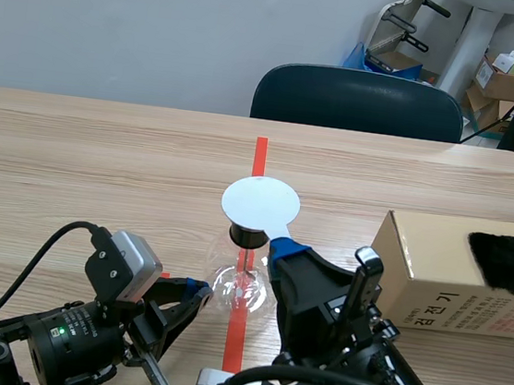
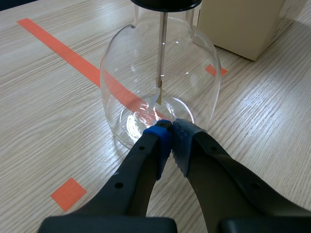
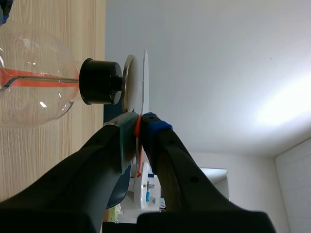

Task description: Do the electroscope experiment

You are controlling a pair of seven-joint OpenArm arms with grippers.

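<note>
Left gripper (image 1: 196,289) low at the left side of the table (image 1: 103,156), fingers closed together, nothing between them, tips touching the lower wall of the glass flask (image 1: 241,288). In the left wrist view the gripper (image 2: 170,127) sits right against the flask (image 2: 160,73); thin rod (image 2: 163,48) hangs down inside with a small foil leaf (image 2: 159,95) at its end. Electroscope flask stands upright on the red tape line at table middle, black stopper (image 1: 247,237) in its neck. White disc (image 1: 260,202) lies flat just over the stopper, its tab running toward the right gripper (image 1: 288,250). Right gripper (image 3: 140,121) clamped on that thin tab, pads pressed either side; the disc (image 3: 145,82) is close beside the metal top plate (image 3: 129,82), contact unclear. Cardboard box (image 1: 433,278) to the right, near the flask, black fur piece (image 1: 509,263) on top of it. Dark chair (image 1: 358,100) behind the table
</note>
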